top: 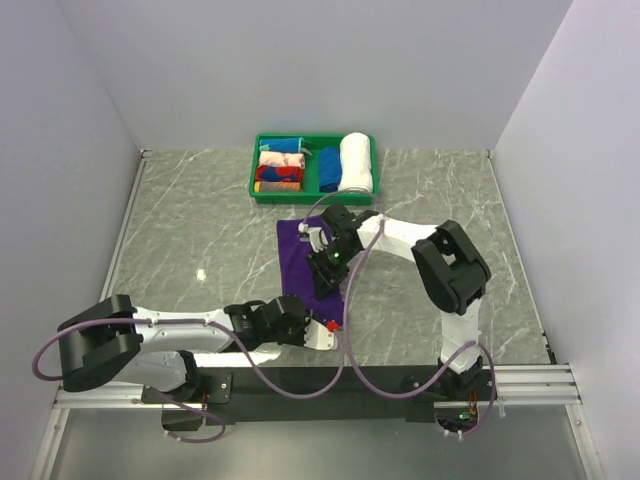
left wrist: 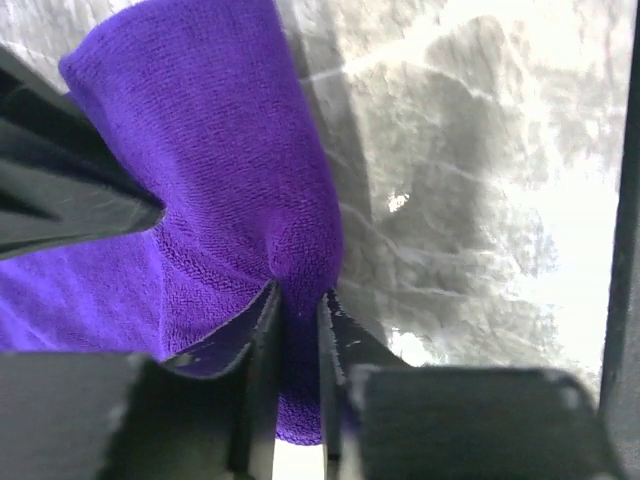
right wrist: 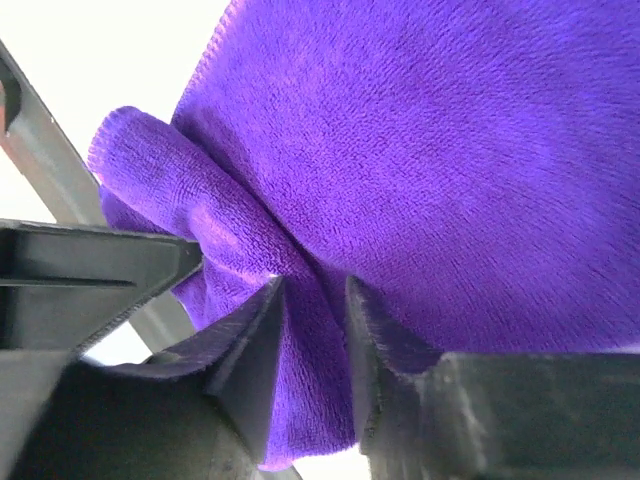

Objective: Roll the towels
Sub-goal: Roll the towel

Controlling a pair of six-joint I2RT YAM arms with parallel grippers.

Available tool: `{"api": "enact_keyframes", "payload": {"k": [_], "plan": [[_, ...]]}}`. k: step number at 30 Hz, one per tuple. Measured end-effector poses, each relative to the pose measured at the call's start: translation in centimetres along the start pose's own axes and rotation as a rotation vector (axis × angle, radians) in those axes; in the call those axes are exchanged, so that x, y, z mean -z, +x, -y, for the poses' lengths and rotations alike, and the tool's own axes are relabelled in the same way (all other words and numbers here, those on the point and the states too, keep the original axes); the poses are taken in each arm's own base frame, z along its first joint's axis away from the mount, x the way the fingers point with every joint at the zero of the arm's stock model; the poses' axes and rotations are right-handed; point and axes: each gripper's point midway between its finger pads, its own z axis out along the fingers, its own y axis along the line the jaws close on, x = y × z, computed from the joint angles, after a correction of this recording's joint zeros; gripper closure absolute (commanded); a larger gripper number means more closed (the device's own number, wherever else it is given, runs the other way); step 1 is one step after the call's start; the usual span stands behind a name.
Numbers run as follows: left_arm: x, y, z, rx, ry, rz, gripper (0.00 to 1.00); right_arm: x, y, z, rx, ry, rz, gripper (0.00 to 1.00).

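Towel [top: 293, 262], purple, long axis running near-to-far

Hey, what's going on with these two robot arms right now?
Both arms are working on the purple towel, which lies mostly flat on the marble table. The left gripper pinches a fold at its near end, and the right gripper is opening around another fold farther back. A green tray behind it holds towels that are already rolled.

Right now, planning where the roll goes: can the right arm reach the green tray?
Probably yes: the green tray lies just beyond the right gripper, with nothing standing between them, though its jaws are opening around the purple towel.
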Motion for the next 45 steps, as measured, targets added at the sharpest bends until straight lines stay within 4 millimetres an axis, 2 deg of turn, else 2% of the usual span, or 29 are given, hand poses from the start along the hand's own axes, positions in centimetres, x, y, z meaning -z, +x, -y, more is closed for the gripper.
{"api": "enact_keyframes", "payload": {"k": [1, 2, 3, 6, 9, 10, 13, 15, 17, 19, 23, 25, 28, 32, 33, 35, 40, 42, 45], "plan": [[0.0, -0.2, -0.2, 0.011, 0.007, -0.004, 0.88, 0.5, -0.3, 0.0, 0.005, 0.012, 0.016, 0.41], [0.0, -0.2, -0.2, 0.027, 0.02, -0.01, 0.9, 1.0, -0.6, 0.1, 0.006, 0.023, 0.032, 0.37], [0.1, -0.2, -0.1, 0.037, 0.039, -0.017, 0.92, 2.0, -1.2, 0.2, 0.017, 0.043, 0.062, 0.05], [0.5, -0.1, 0.1, 0.092, 0.108, -0.021, 0.96, 7.0, -4.0, 1.3, 0.056, 0.145, 0.224, 0.04], [1.2, -0.1, 0.6, 0.144, 0.189, -0.022, 0.98, 14.9, -7.2, 2.2, 0.112, 0.297, 0.466, 0.03], [1.4, -0.2, 0.8, 0.159, 0.222, -0.023, 0.98, 17.8, -7.9, 2.5, 0.125, 0.36, 0.54, 0.03], [1.7, -0.4, 1.7, 0.209, 0.328, -0.028, 0.98, 24.7, -9.5, 2.4, 0.167, 0.531, 0.688, 0.03], [1.7, -0.3, 2.0, 0.248, 0.389, -0.037, 0.98, 27.7, -10.2, 1.5, 0.228, 0.58, 0.735, 0.02], [1.6, -0.3, 1.8, 0.294, 0.441, -0.046, 0.98, 29.0, -9.9, 0.6, 0.282, 0.578, 0.741, 0.02], [1.5, -0.3, 1.7, 0.347, 0.489, -0.051, 0.98, 30.0, -8.5, 0.6, 0.287, 0.593, 0.728, 0.02], [1.3, -0.1, 1.5, 0.432, 0.564, -0.056, 0.97, 30.8, -5.6, 0.3, 0.295, 0.618, 0.679, 0.02], [1.2, -0.1, 1.5, 0.458, 0.594, -0.057, 0.96, 30.9, -3.9, -0.7, 0.328, 0.62, 0.68, 0.01], [1.1, -0.1, 1.6, 0.486, 0.637, -0.06, 0.96, 31.1, -0.8, -3.0, 0.395, 0.616, 0.718, 0.01], [0.9, 0.1, 1.5, 0.553, 0.704, -0.073, 0.96, 30.6, 2.6, -6.8, 0.537, 0.594, 0.746, 0.06], [0.8, 0.1, 1.5, 0.574, 0.723, -0.076, 0.96, 29.7, 3.2, -8.0, 0.593, 0.567, 0.732, 0.06], [0.8, 0.1, 1.4, 0.608, 0.756, -0.082, 0.95, 27.2, 4.8, -8.9, 0.688, 0.521, 0.682, 0.08], [0.7, 0.1, 1.3, 0.704, 0.841, -0.1, 0.94, 19.2, 9.8, -6.8, 0.786, 0.439, 0.404, 0.11], [0.6, 0.2, 1.2, 0.739, 0.868, -0.108, 0.94, 16.9, 10.9, -6.8, 0.846, 0.403, 0.311, 0.11], [0.6, 0.2, 1.2, 0.777, 0.895, -0.113, 0.94, 15.1, 11.5, -7.6, 0.954, 0.386, 0.246, 0.11]]}}
